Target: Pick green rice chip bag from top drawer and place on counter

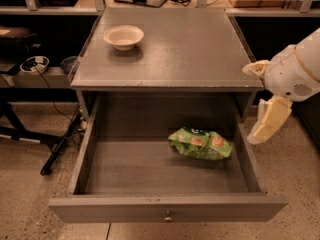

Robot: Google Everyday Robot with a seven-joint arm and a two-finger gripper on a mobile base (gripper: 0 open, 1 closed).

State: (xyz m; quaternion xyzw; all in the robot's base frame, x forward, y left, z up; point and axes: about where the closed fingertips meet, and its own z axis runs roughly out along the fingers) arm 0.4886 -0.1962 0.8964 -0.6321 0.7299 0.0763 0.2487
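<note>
The jaws stand wide open. The cream gripper (267, 121) hangs off the right side of the cabinet, outside the top drawer (165, 209), just past its right wall and below the counter's front right corner. The white arm housing (295, 71) sits above it at the right edge of view. The green rice chip bag (201, 144) lies flat on the drawer floor, right of centre and towards the back, apart from the gripper, perhaps just clear of the right wall. The drawer is pulled fully out, its knob (168, 217) facing front, with bare floor left of the bag. On the counter (190, 44), a cream bowl (123, 36) sits near the back left corner.
</note>
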